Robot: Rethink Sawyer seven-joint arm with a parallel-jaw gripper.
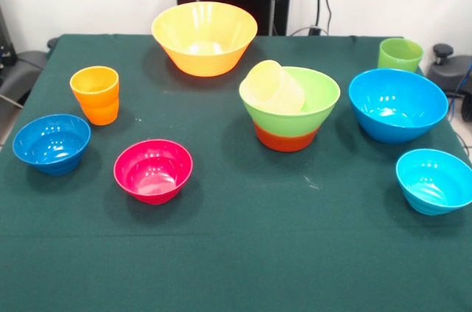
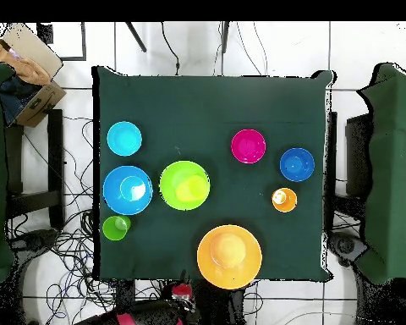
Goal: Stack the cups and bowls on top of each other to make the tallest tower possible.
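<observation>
Nearest us in the front view sit the magenta bowl (image 1: pixel 153 170) at 7 o'clock and the small cyan bowl (image 1: pixel 434 180) at 4 o'clock. Mid-table we see the tower (image 1: pixel 289 108) — the pale yellow cup (image 1: pixel 274 87) lying tilted in the light green bowl (image 1: pixel 313 102). The arm (image 2: pixel 147 317) is drawn back at the far edge, so the tower lies toward us from it — whether the gripper is open or closed we cannot tell.

Red and black arm (image 2: pixel 147 317) drawn back at its base, off the table
</observation>
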